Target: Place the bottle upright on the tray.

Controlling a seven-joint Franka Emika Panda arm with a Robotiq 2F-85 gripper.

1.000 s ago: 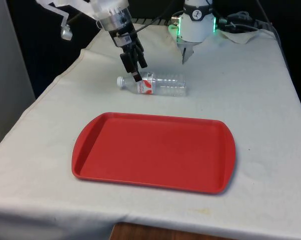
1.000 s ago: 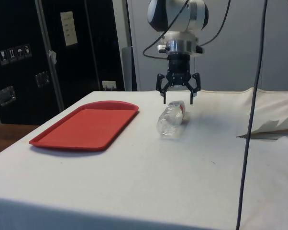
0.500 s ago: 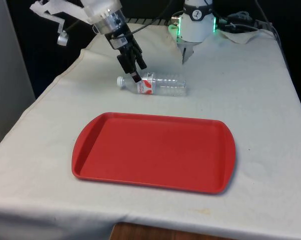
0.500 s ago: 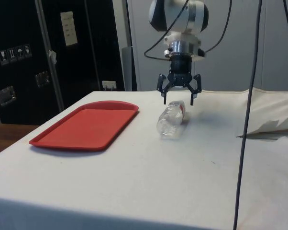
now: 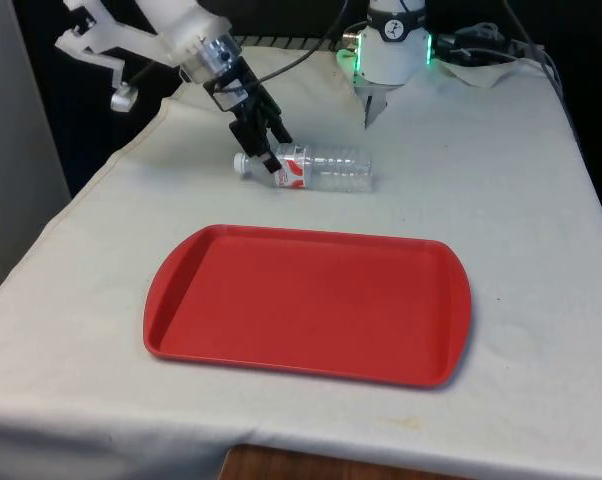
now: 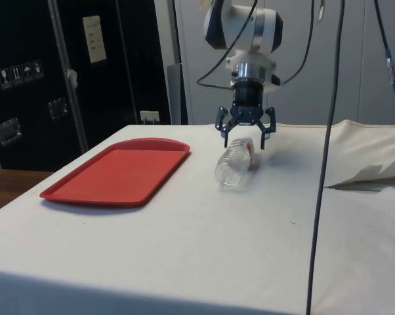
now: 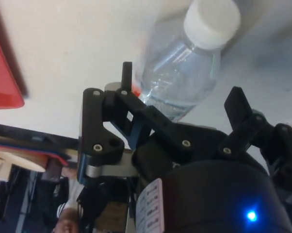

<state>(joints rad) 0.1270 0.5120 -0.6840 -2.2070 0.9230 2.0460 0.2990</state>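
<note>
A clear plastic bottle [image 5: 321,171] with a white cap [image 5: 241,162] and a red label lies on its side on the white cloth, just beyond the far edge of the red tray [image 5: 306,300]. My gripper [image 5: 265,148] is open and tilted, hanging right over the bottle's neck end. In the side view the gripper [image 6: 244,138] has one finger on each side of the bottle [image 6: 233,163], and the tray [image 6: 119,170] lies apart from it. The wrist view has the bottle [image 7: 185,58] between the fingers [image 7: 127,80], untouched, with the tray's edge [image 7: 3,68] beside it.
The robot's base [image 5: 391,50] stands at the far end of the table, with cables and bunched cloth [image 5: 486,50] on the front view's right. A black cable [image 6: 321,170] hangs down in the side view.
The arm has swung towards the front view's left and the gripper has tilted, its open fingers sinking a little closer around the bottle's neck. The bottle and tray have not moved.
</note>
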